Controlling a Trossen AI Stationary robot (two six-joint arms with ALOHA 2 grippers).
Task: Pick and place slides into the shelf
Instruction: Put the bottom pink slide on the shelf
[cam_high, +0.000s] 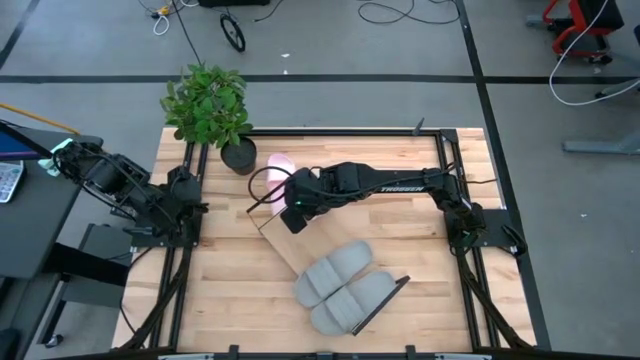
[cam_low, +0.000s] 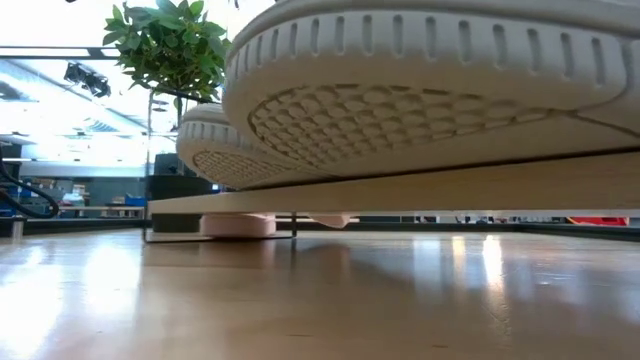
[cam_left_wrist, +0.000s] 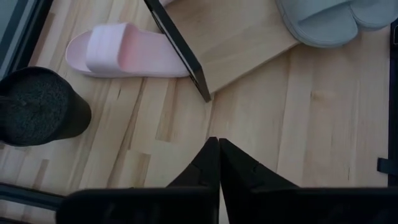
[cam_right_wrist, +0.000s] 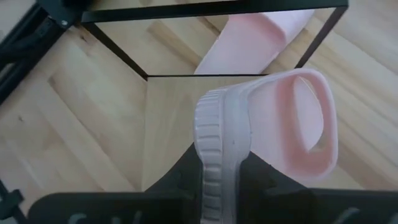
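The right end effector (cam_right_wrist: 214, 180) is clamped on the edge of a pink slide (cam_right_wrist: 267, 124), holding it above the shelf (cam_high: 285, 240). It looks soft and light; the thick sole edge gives good hold. The left end effector (cam_left_wrist: 217, 165), together, waits aside

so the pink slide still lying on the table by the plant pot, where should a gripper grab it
Grip the pink slide across its wide strap, coming straight down from above. It lies flat and sole-down beside the shelf, so the raised strap is the part fingers can close around.
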